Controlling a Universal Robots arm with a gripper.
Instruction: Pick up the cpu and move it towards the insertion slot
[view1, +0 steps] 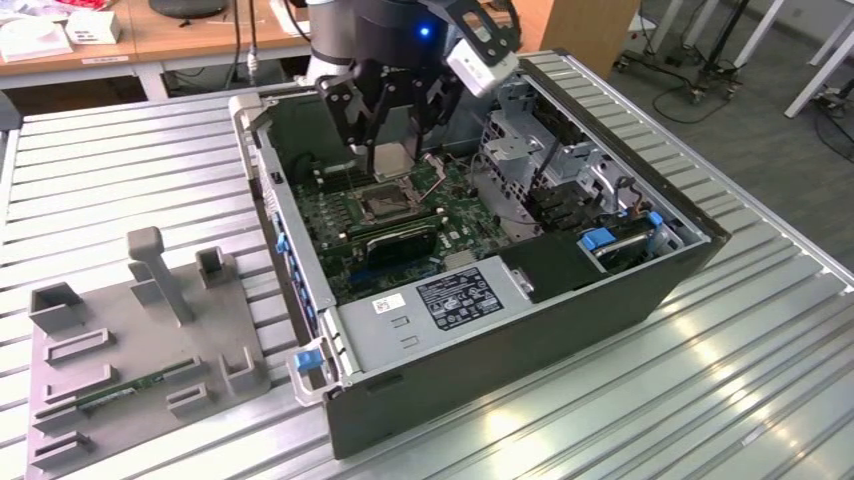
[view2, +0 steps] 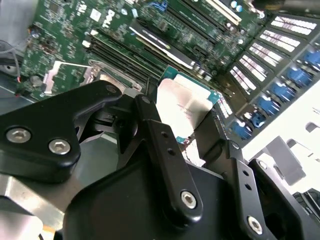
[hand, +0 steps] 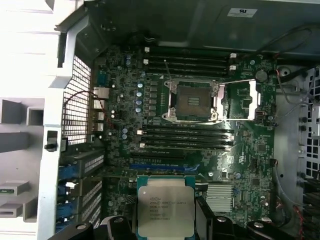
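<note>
I have the gripper (view1: 391, 150) pinching the cpu (hand: 166, 212) by its edges, at top centre of the exterior view, over the open computer case (view1: 641, 290); the insertion slot (hand: 194, 101) sits uncovered on the motherboard (hand: 260, 165), just beneath.

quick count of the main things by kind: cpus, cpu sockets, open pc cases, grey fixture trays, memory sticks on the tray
cpu, held in the gripper over the motherboard: 1
insertion slot, open and empty: 1
open pc case: 1
grey fixture tray beside the case: 1
green memory stick lying in the tray: 1
total: 5
</note>
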